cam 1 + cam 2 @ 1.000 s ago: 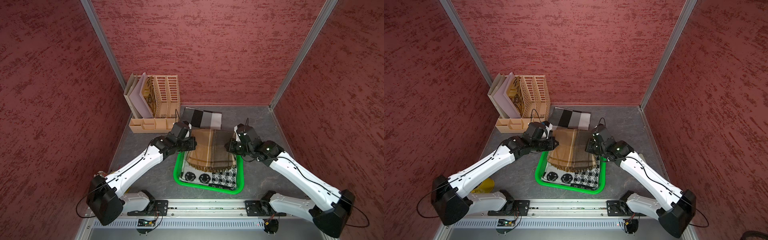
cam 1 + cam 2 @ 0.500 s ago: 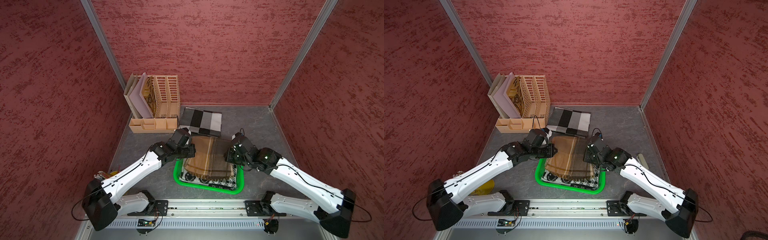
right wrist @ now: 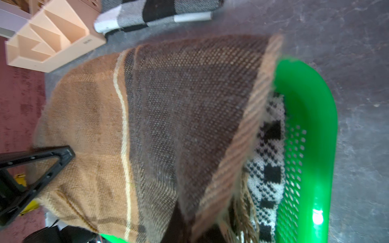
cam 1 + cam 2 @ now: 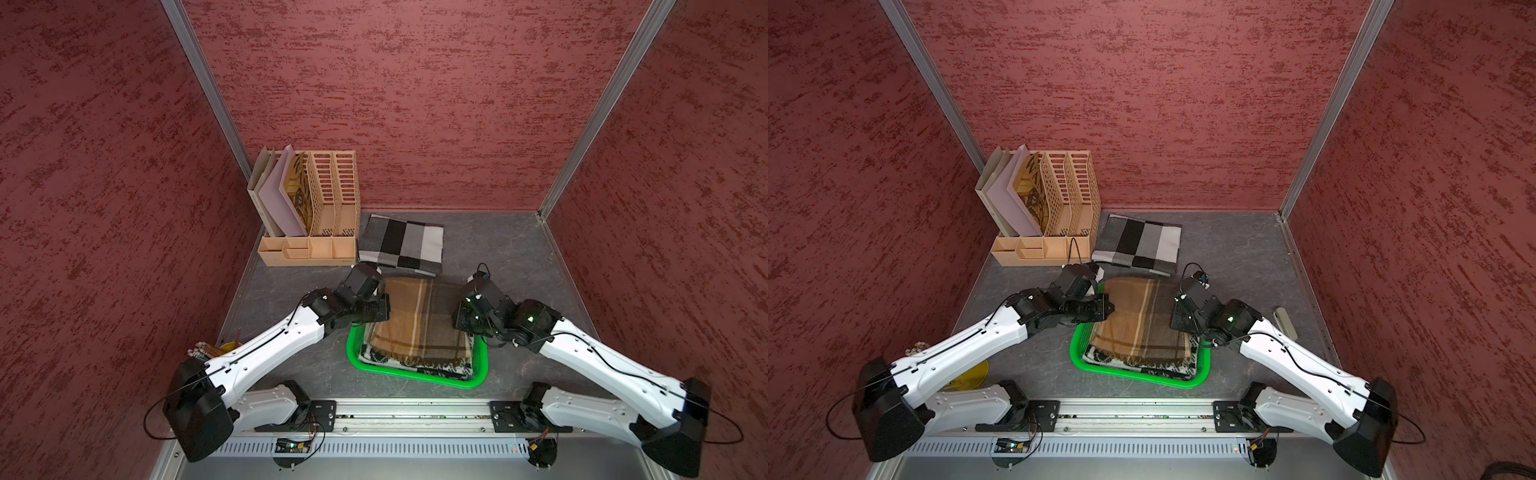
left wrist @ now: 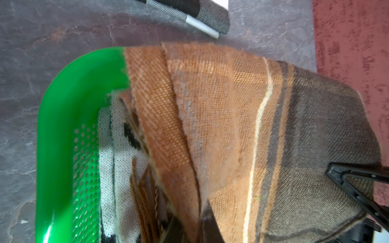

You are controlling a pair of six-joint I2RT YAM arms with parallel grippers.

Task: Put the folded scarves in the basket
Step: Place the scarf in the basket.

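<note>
The folded scarf (image 4: 419,320) (image 4: 1142,320) is brown plaid with a cream stripe. It hangs stretched between my two grippers over the far part of the green perforated basket (image 4: 415,380) (image 4: 1133,376). Its near edge droops onto what lies in the basket. My left gripper (image 4: 384,309) (image 5: 195,227) is shut on the scarf's left edge (image 5: 231,126). My right gripper (image 4: 457,322) (image 3: 185,227) is shut on its right edge (image 3: 168,126). The basket's rim shows beside the cloth in both wrist views (image 5: 59,126) (image 3: 311,105).
A black-and-white knitted scarf (image 4: 415,365) lies in the basket under the brown one. A grey, black and white checked cloth (image 4: 401,245) lies behind on the table, next to a beige file organiser (image 4: 309,208). A small grey object (image 4: 1285,323) lies right.
Both grippers have carried the brown scarf toward the near side and lower. It now covers most of the knitted scarf in the basket.
</note>
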